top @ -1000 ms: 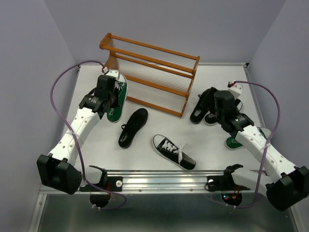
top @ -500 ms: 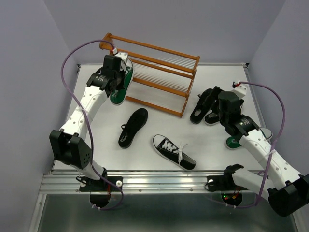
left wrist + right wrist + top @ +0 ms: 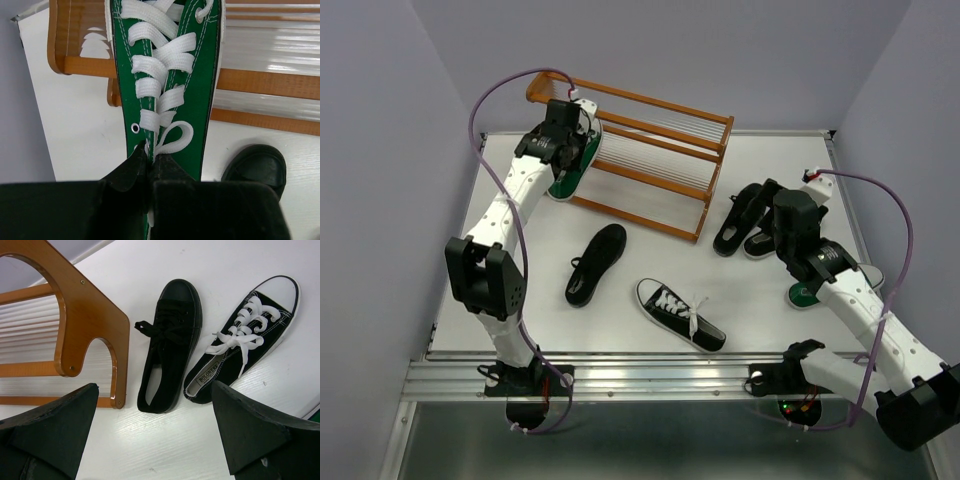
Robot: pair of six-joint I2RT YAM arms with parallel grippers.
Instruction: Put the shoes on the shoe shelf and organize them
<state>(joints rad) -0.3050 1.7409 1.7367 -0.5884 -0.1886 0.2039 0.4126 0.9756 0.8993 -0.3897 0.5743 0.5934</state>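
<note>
Black fingers of the left gripper [image 3: 150, 167] are clamped on the middle of a green sneaker [image 3: 170, 75]. It points toe-forward over the left end of the shoe shelf [image 3: 650, 150], in the upper left of the top view.

Right gripper [image 3: 154, 390] stands wide open above an all-black shoe [image 3: 170, 340] and a black sneaker with white laces [image 3: 245, 335]. These lie side by side just beside the shelf's right end panel.

On the white table [image 3: 520, 290]: a second all-black shoe [image 3: 597, 263] at centre, a laced black sneaker [image 3: 680, 313] near it, and a second green sneaker [image 3: 805, 293] partly under the right arm.
</note>
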